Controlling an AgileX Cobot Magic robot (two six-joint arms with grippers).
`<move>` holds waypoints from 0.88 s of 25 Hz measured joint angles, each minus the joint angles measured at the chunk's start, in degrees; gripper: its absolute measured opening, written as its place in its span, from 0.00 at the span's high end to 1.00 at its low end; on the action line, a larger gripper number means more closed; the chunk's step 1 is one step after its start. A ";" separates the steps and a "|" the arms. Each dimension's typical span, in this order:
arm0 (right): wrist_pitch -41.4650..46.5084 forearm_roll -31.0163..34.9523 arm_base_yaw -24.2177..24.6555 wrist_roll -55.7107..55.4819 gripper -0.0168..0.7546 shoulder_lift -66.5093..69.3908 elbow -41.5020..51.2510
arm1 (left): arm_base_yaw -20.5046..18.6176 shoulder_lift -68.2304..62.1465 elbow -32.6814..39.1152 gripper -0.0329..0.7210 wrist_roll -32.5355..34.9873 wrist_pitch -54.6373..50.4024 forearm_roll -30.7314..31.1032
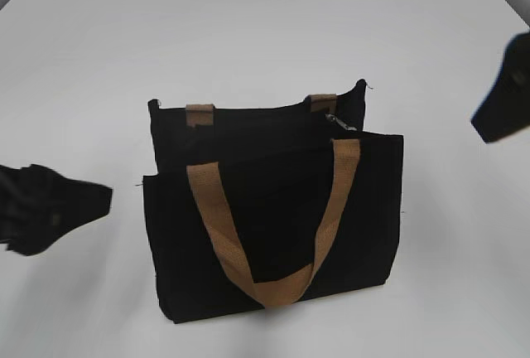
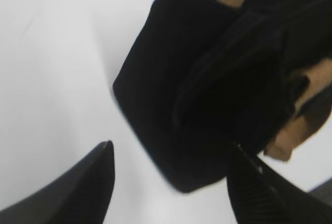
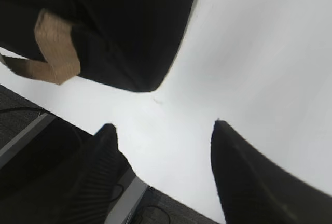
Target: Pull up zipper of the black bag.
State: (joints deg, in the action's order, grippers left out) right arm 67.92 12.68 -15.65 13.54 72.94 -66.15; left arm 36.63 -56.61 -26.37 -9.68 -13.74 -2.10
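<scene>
Exterior view is showing the white table (image 1: 248, 26) carrying the black bag (image 1: 273, 234), which is standing upright near the middle with its tan handles (image 1: 273, 287) drooping over the near face. Both arms are hanging well apart from it: the left gripper (image 2: 171, 182) is moving low at the left with jaws spread wide and nothing between them, and the right gripper (image 3: 163, 146) is moving high at the far right, likewise wide and empty. Smallest of all, the zipper (image 1: 340, 122) is glinting at the bag's top edge toward the far right corner, just beside a handle root. Risks, as I am judging them: the soft bag is likely sliding or folding if the pull is tugged without the left gripper pinning the fabric; the right gripper is risking a pinch on webbing or cloth instead of the tiny pull, since the handle is sitting so close.
</scene>
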 joint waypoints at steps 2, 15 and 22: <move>0.00 -1.56 0.00 -2.14 0.40 -4.92 5.65 | 0.00 4.01 -4.13 0.28 -0.15 -13.93 0.08; -1.09 -9.02 0.00 -7.47 0.40 -54.57 36.03 | 0.00 39.74 -6.32 0.27 -0.38 -54.33 4.00; -4.29 -9.18 0.00 -7.47 0.40 -70.97 38.36 | 0.00 56.05 -6.22 0.27 -0.39 -55.13 6.04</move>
State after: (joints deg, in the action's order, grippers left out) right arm 63.63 3.50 -15.65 6.08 1.97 -27.79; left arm 36.63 -0.56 -32.59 -10.08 -68.87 3.94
